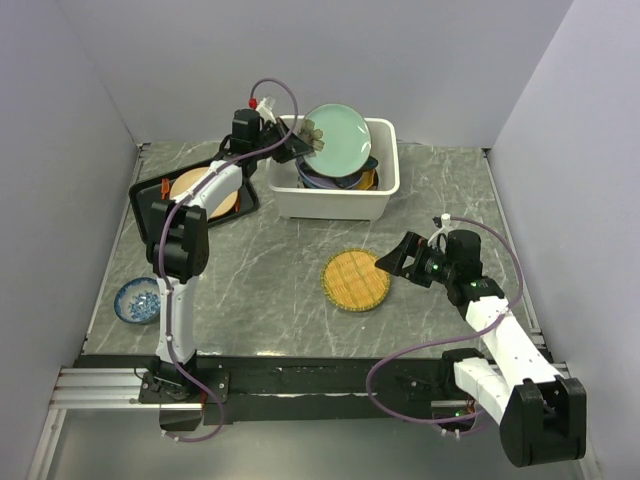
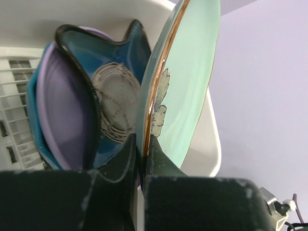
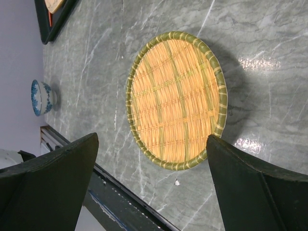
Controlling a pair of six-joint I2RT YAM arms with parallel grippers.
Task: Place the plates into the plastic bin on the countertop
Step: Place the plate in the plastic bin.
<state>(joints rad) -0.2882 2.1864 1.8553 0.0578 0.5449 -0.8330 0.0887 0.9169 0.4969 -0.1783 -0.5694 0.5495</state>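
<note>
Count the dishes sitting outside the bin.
3: woven plate mid-counter by the right claw, beige plate on the black tray, blue bowl at the near-left edge. The left arm may hide more.

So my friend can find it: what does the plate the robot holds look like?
Look at the white plastic bin at the countertop's far side. Tilted up over it, in the left fingers, is a pale green plate. Only it has a gold rim and a flower.

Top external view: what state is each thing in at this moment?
left pincer: shut on rim of pale green plate.
pale green plate: held tilted over plastic bin.
plastic bin: holds several plates.
right pincer: open, facing woven plate.
woven plate: flat on countertop, untouched.
blue bowl: upright on countertop.
</note>
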